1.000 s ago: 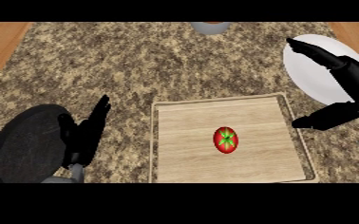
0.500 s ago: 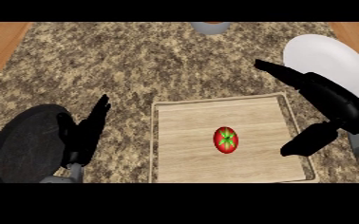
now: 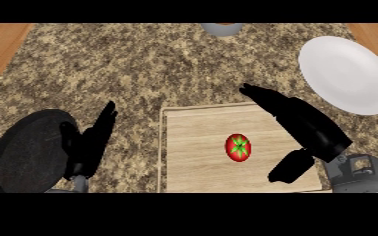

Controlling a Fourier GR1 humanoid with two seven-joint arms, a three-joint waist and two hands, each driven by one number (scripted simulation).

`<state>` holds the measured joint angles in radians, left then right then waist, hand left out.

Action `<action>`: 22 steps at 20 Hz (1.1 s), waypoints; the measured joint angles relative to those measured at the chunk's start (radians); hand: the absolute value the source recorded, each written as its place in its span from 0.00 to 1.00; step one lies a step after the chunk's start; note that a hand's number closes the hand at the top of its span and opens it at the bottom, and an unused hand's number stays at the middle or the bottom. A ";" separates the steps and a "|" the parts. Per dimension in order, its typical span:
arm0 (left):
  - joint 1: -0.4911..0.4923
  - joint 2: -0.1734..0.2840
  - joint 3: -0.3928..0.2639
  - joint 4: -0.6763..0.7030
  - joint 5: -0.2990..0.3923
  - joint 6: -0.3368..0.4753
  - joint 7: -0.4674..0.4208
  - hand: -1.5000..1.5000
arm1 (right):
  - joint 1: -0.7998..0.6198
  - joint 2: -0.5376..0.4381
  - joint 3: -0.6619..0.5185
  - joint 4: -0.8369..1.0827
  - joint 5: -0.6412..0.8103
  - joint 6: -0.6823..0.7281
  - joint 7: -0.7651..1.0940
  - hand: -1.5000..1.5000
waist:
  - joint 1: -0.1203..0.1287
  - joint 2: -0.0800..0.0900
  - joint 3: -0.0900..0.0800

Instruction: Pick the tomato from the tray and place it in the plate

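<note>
The counter (image 3: 133, 65) has a speckled brown and cream stone top, and a strip of orange wood shows at its far left and far right corners. A flat, pale wooden tray (image 3: 199, 170) with a thin raised rim lies on the counter near the front, and a white plate (image 3: 343, 72) lies on the counter to the right of it and farther back, apart from the tray. A small grey round thing (image 3: 221, 28) sits at the far edge of the counter, cut off, and I cannot tell what it is.
</note>
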<state>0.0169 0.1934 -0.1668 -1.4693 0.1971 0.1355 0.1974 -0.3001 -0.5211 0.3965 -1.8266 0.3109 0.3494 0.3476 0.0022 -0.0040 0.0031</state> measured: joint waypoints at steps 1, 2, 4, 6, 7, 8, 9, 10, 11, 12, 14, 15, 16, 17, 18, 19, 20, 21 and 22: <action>-0.001 0.001 0.007 0.008 0.003 -0.011 -0.005 0.50 | 0.015 0.005 -0.001 -0.005 0.006 0.011 0.000 0.00 | 0.000 0.000 0.000; 0.000 -0.005 0.005 0.006 -0.004 -0.007 -0.005 0.50 | 0.018 0.026 0.010 -0.009 0.016 0.018 0.019 0.00 | 0.000 0.000 0.000; 0.002 -0.004 0.013 0.002 -0.007 -0.016 0.002 0.50 | 0.019 0.052 0.009 -0.007 0.022 0.047 0.034 0.00 | 0.000 0.000 0.000; -0.001 -0.011 0.024 0.021 -0.005 -0.029 -0.017 0.50 | 0.039 0.080 0.025 0.005 0.056 0.046 0.023 0.00 | 0.000 0.000 0.001; -0.003 -0.015 0.026 0.019 -0.008 -0.029 -0.010 0.50 | 0.044 0.092 0.023 0.016 0.070 0.051 0.017 0.00 | 0.000 0.000 0.001; -0.005 -0.012 0.035 0.029 -0.010 -0.039 -0.018 0.50 | 0.054 0.103 0.025 0.015 0.084 0.052 0.010 0.00 | 0.000 -0.001 0.002; -0.003 -0.017 0.033 0.022 -0.018 -0.039 -0.015 0.50 | 0.063 0.113 0.023 0.013 0.100 0.059 0.005 0.00 | 0.000 -0.001 0.002; 0.013 -0.026 0.024 -0.002 -0.030 -0.028 -0.014 0.50 | 0.069 0.115 0.019 0.005 0.109 0.066 0.007 0.00 | 0.000 -0.001 0.002; 0.014 -0.028 0.028 0.008 -0.031 -0.035 -0.029 0.50 | 0.071 0.127 0.027 0.004 0.130 0.064 0.012 0.00 | 0.000 -0.001 0.002; 0.019 -0.024 0.034 0.003 -0.029 -0.041 -0.029 0.50 | 0.067 0.134 0.030 0.012 0.150 0.064 0.015 0.00 | 0.000 -0.001 0.002; 0.011 -0.035 0.035 0.017 -0.036 -0.037 -0.031 0.50 | 0.077 0.147 0.047 0.030 0.204 0.046 0.005 0.00 | 0.000 -0.001 0.002; 0.016 -0.035 0.039 0.008 -0.035 -0.040 -0.030 0.50 | 0.083 0.150 0.049 0.028 0.223 0.047 0.011 0.00 | 0.000 -0.001 0.002; 0.019 -0.029 0.044 0.001 -0.033 -0.045 -0.023 0.50 | 0.078 0.161 0.050 0.033 0.242 0.047 0.022 0.00 | 0.000 -0.001 0.002; 0.016 -0.027 0.050 -0.002 -0.028 -0.052 -0.008 0.50 | 0.071 0.165 0.044 0.044 0.256 0.051 0.021 0.00 | 0.001 0.000 0.001; 0.004 -0.025 0.059 0.012 -0.026 -0.061 -0.009 0.50 | 0.078 0.172 0.051 0.046 0.278 0.047 0.021 0.00 | 0.000 -0.001 0.002; -0.006 -0.030 0.061 0.022 -0.029 -0.060 -0.006 0.50 | 0.084 0.175 0.050 0.055 0.295 0.044 0.013 0.00 | 0.000 -0.001 0.002; 0.008 -0.035 0.055 0.005 -0.037 -0.057 -0.010 0.50 | 0.085 0.180 0.047 0.070 0.307 0.042 0.000 0.00 | 0.000 -0.001 0.002; 0.008 -0.040 0.056 0.007 -0.041 -0.055 -0.010 0.50 | 0.081 0.187 0.045 0.094 0.323 0.038 -0.015 0.00 | 0.001 -0.001 0.002; 0.002 -0.043 0.060 0.014 -0.037 -0.063 -0.006 0.50 | 0.072 0.196 0.039 0.106 0.331 0.044 -0.018 0.00 | 0.001 0.000 0.002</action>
<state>0.0191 0.1508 -0.1071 -1.4557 0.1597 0.0729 0.1910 -0.2280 -0.3250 0.4359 -1.7209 0.6417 0.3933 0.3297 0.0030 -0.0043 0.0051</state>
